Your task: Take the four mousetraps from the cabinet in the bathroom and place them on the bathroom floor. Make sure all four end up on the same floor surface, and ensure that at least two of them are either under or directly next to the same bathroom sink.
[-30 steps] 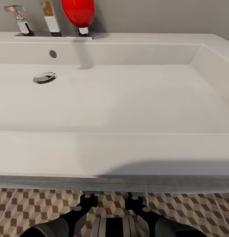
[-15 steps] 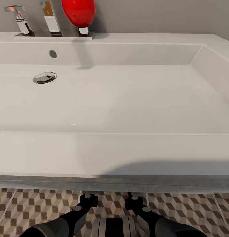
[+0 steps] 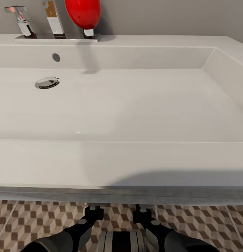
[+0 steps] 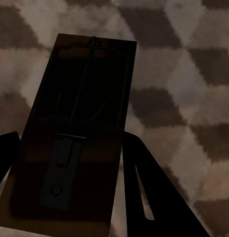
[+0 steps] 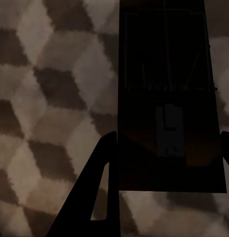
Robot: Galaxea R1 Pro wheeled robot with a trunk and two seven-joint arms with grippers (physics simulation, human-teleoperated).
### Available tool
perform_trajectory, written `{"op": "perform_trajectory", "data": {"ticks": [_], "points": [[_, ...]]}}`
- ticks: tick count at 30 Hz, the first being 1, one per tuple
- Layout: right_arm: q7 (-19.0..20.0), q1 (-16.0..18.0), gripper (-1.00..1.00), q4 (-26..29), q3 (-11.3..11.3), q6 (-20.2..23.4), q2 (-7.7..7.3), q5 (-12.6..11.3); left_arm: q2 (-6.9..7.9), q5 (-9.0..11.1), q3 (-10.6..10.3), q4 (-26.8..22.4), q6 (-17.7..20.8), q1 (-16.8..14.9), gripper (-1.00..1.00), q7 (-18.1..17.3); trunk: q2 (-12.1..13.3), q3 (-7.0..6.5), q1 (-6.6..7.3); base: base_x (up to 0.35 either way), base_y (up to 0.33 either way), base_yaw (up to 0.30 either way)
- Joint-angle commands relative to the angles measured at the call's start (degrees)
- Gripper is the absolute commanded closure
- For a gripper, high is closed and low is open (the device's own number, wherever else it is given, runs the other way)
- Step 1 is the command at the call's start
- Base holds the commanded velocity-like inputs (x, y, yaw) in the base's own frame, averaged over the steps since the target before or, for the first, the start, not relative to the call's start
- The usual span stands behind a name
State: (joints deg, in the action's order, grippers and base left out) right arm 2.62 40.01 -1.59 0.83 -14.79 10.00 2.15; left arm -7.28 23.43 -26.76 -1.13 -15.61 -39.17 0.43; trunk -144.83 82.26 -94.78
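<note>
Each arm carries a mousetrap under the white sink (image 3: pixel 121 164), low over the cube-patterned bathroom floor (image 3: pixel 34 218).

How they will handle, judging by their look: each mousetrap is a thin, stiff wooden board, surely light, with fine wire parts on top that could snag or bend if pressed. The sound place to hold one is across its long edges, clear of the wire and the catch plate, and that is how both are taken.

In the left wrist view the left mousetrap (image 4: pixel 79 128) lies between the two dark fingers of the left end effector (image 4: pixel 69 163), which close narrowly on its sides near the catch-plate end; the far end juts out over the tiles. In the right wrist view the right end effector (image 5: pixel 168 158) pinches the right mousetrap (image 5: pixel 168 94) across its width in the same way.

The light under the basin is poor, so I cannot tell whether either board already rests on the tiles or hangs just above them.

From the head camera the two arms reach forward beneath the basin's front edge, near each other, so both boards sit under the same sink.
</note>
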Motion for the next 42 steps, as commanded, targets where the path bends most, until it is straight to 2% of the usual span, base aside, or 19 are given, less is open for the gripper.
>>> {"op": "perform_trajectory", "data": {"ticks": [1, 2, 3, 42], "points": [[0.0, 0.1, 1.00, -0.2, 0.0, -0.3, 0.00, 0.2, 0.02, 0.3, -0.5, 0.1, -0.2, 0.0, 1.00, 0.1, 0.0, 0.03, 0.01, 0.000, 0.000, 0.000], [0.0, 0.1, 1.00, -0.1, 0.0, -0.3, 0.00, 0.2, 0.06, 0.3, -0.5, 0.1, -0.2, 0.0, 1.00, 0.1, 0.0, 0.03, 0.01, 0.000, 0.000, 0.000], [0.0, 0.1, -1.00, -0.1, 0.0, -0.3, 0.00, 0.1, 0.10, 0.3, -0.5, 0.1, -0.2, 0.0, 1.00, 0.1, 0.0, 0.03, 0.01, 0.000, 0.000, 0.000], [0.0, 0.1, -1.00, -0.1, 0.0, -0.2, 0.00, 0.0, 0.25, 0.2, -0.5, 0.0, 0.1, 0.0, 1.00, -0.3, 0.0, 0.03, 0.01, 0.000, 0.000, 0.000]]}}
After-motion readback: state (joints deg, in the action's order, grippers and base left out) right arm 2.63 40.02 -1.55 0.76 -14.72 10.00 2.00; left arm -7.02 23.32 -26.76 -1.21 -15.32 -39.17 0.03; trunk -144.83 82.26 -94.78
